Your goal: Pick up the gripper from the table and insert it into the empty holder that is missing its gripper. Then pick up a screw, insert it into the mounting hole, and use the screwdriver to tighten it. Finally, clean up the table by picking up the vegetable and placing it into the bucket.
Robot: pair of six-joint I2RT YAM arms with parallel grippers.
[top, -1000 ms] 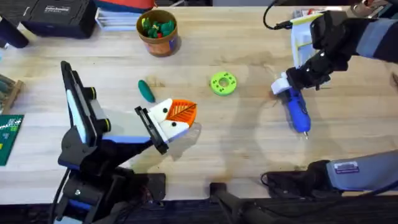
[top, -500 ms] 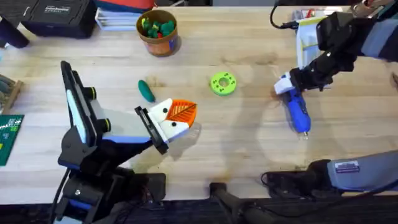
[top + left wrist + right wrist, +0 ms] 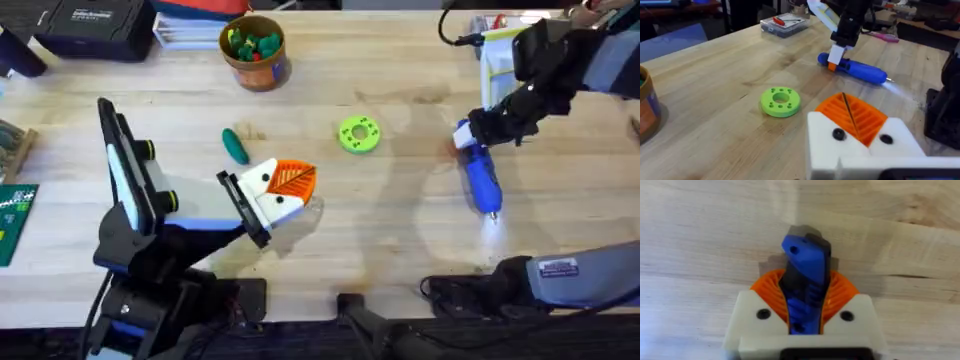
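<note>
The blue screwdriver (image 3: 483, 180) lies slanted on the table (image 3: 400, 230) at the right, its tip lit. My right gripper (image 3: 468, 135) is shut on its rear end; in the right wrist view the blue body (image 3: 807, 260) sits between the orange pads. My left gripper (image 3: 295, 185) rests near the middle of the table, shut. An orange ribbed gripper fin (image 3: 860, 117) sits in its white holder block (image 3: 890, 145). The dark green vegetable (image 3: 234, 146) lies on the table just beyond it. The orange-brown bucket (image 3: 256, 68) stands at the back. The screw is out of view.
A round bright green disc (image 3: 359, 134) lies between the two grippers. A black box (image 3: 90, 25) sits at the back left. A clear case (image 3: 784, 25) stands at the back right. A green circuit board (image 3: 12, 215) lies at the left edge.
My right gripper has slid a little to the right with the screwdriver's rear end, and the tool now lies steeper. The left arm has not moved.
</note>
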